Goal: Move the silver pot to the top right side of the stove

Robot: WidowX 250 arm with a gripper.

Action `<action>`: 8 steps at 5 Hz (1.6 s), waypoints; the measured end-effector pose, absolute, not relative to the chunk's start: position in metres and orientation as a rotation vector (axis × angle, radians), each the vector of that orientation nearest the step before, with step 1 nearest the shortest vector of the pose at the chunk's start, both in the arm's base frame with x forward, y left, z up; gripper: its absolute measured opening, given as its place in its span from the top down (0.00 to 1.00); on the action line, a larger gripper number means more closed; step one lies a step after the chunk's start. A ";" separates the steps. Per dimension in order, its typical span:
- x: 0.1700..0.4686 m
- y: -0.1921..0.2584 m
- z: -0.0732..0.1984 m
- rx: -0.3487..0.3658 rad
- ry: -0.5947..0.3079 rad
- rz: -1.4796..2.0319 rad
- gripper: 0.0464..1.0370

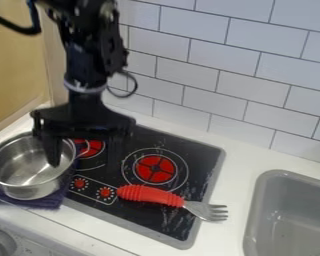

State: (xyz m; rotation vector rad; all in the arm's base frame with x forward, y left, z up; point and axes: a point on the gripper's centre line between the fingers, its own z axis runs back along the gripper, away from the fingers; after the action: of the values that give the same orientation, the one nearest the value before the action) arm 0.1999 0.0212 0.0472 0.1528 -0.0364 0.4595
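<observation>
Straddling the rim of the silver pot (30, 190), the hand (84, 167) gapes.

Stove (149, 217): looking across it now, and no words or numbers can be read!
Front panel (34, 246): nothing legible here either!

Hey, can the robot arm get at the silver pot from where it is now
Probably yes. The open pincer hangs at the pot's stove side, one finger over its opening, the other out over the stove. The pot is uncovered, and the fork lies off to the side.
</observation>
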 end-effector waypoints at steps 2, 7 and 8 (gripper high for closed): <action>0.200 0.026 0.020 0.156 0.044 0.451 0.04; 0.209 0.035 0.012 0.158 0.070 0.437 0.91; 0.209 0.035 0.012 0.154 0.072 0.440 0.97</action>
State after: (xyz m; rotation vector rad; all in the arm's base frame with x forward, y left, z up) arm 0.2090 0.0346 0.0122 0.1540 0.0715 0.4399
